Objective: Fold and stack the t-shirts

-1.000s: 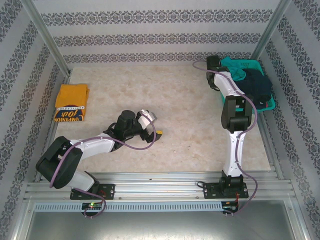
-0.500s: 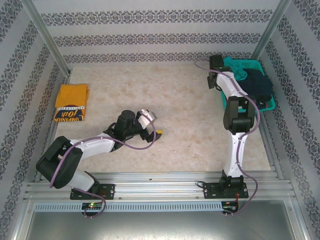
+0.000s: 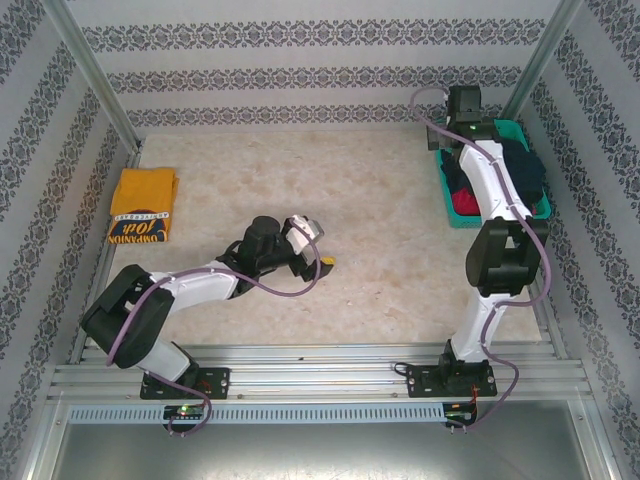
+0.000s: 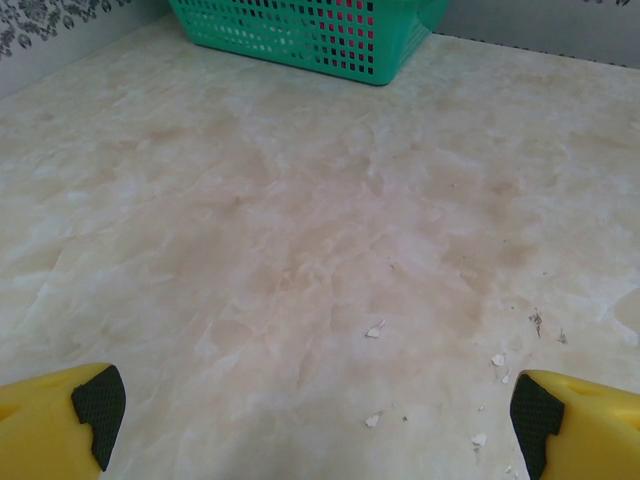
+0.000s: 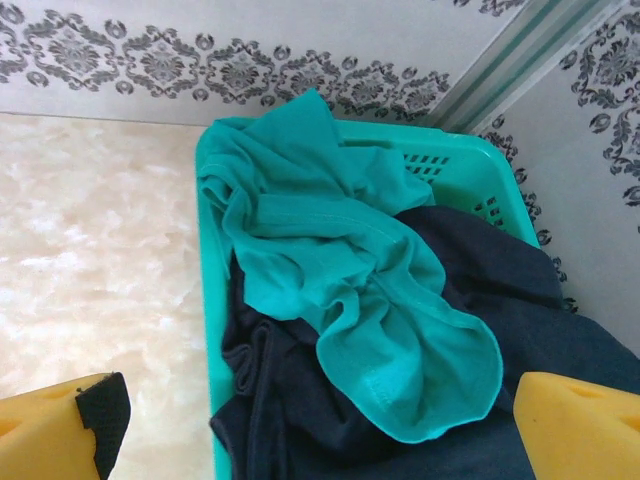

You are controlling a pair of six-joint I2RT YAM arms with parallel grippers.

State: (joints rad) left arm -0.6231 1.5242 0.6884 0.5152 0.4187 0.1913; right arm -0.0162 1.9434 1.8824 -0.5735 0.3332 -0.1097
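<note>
Your left gripper (image 4: 315, 410) hangs spread over bare table (image 4: 300, 200); the folded yellow shirt (image 3: 142, 205) lies left. Farther off, your right gripper (image 5: 320, 420), spread wide above the basket (image 5: 207, 300), should pinch only the top fold of the teal shirt (image 5: 350, 280), missing the dark clothes (image 5: 280, 400).

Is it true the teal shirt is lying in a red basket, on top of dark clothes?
No. The basket is teal-green, not red; the right wrist view shows it. The teal shirt does lie in it, on top of dark clothes.
</note>
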